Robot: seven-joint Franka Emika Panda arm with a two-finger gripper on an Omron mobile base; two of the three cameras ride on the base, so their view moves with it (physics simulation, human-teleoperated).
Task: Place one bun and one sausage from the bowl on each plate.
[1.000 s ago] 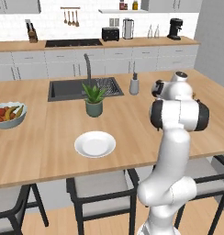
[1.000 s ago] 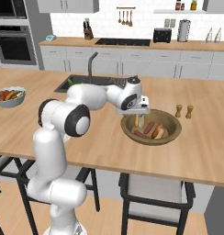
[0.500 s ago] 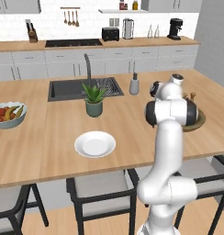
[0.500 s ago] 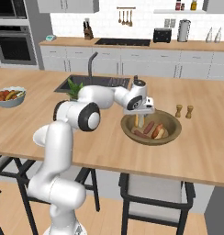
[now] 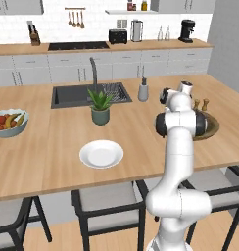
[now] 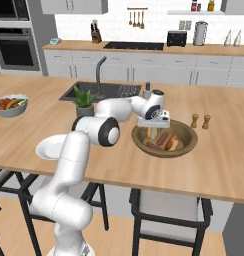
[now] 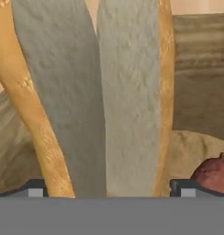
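Kitchen island, left base view: arm reaching right toward the bowl (image 5: 211, 128), which sits near the island's right end beside two small shakers (image 5: 200, 104). One white plate (image 5: 101, 154) lies bare toward the front edge, well apart from the bowl; a plant (image 5: 100, 106) stands behind the plate, and a fruit bowl (image 5: 10, 122) further left.

Right base view: gripper (image 6: 153, 131) lowered into the bowl's far-left side, above buns and sausages (image 6: 162, 138) lying together.

Hand view: jaws spread wide, one dark tip (image 7: 36, 188) on each side of a split bun (image 7: 98, 92) that runs lengthwise between them. A sausage end shows at lower right, just beside one tip.

Risk, as a judgement: the bun is soft and crowded by its neighbours, so closing here could crush it, or a tip could catch the sausage and drag it along, tipping the bun out on the lift.
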